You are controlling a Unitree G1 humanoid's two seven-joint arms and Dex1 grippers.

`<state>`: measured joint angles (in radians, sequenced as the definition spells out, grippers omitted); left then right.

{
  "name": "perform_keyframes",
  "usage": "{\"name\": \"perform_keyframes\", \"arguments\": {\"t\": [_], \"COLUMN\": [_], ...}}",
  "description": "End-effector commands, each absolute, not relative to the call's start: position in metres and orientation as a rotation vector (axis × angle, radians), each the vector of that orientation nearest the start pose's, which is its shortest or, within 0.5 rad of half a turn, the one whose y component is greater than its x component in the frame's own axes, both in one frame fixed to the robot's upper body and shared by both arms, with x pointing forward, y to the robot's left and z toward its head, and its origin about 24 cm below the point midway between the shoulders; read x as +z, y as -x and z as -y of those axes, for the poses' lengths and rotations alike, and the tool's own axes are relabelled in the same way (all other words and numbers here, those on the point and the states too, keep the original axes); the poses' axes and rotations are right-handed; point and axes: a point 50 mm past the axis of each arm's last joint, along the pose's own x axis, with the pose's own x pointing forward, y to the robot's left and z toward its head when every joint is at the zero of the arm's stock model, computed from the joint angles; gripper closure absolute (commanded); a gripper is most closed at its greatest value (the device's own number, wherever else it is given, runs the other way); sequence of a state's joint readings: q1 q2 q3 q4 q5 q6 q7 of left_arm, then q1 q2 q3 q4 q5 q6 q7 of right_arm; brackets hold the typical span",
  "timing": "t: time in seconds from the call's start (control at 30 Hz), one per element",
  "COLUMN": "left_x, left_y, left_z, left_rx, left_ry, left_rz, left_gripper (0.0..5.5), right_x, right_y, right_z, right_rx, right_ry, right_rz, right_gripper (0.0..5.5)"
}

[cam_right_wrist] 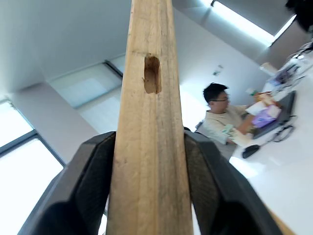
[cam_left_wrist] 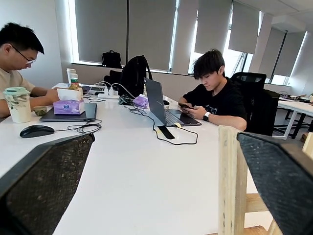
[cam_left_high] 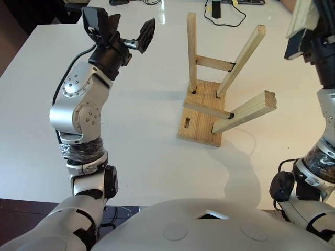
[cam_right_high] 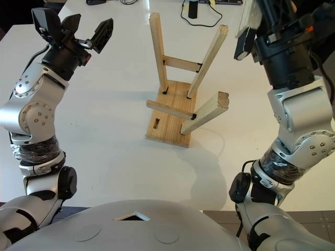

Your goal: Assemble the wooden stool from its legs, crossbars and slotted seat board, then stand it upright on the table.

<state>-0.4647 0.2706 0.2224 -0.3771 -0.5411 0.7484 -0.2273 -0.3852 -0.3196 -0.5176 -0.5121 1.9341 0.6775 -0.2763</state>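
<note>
A: State of the left gripper?

B: Raised over the table, left of the stool, fingers spread, nothing in them. It is on the move.

A: The stool?

B: One seat board lies flat at table centre, slots upward to receive parts. Three legs are seated, two joined by a crossbar, the third holding another with a free end. One slot is vacant.

A: The right gripper?

B: Raised at the right, clamped on the fourth leg, which is likely meant for that slot.
</note>
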Motion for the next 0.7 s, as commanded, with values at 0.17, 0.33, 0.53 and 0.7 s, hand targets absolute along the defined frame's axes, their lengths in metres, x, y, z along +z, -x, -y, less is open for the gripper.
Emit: {"name": "perform_keyframes", "arguments": {"t": [0.17,0.33,0.53,0.7], "left_x": [0.209,0.217,0.226,0.244], "left_y": [-0.292,-0.29,-0.28,-0.263], "left_z": [-0.162,-0.154,-0.138,-0.121], "left_rx": [-0.447,-0.494,-0.711,-1.006], "left_ry": [0.255,0.277,0.335,0.417], "left_rz": [0.111,0.095,0.145,0.218], "left_gripper": [0.1,0.1,0.1,0.1], "right_x": [0.262,0.264,0.268,0.261], "right_y": [-0.229,-0.23,-0.22,-0.212], "right_z": [0.189,0.186,0.159,0.143], "right_rx": [0.763,0.797,0.954,1.168], "right_ry": [-1.142,-1.082,-0.375,0.095], "right_rz": [0.245,0.218,0.176,0.152], "right_gripper": [3.38,3.38,3.38,3.38]}}
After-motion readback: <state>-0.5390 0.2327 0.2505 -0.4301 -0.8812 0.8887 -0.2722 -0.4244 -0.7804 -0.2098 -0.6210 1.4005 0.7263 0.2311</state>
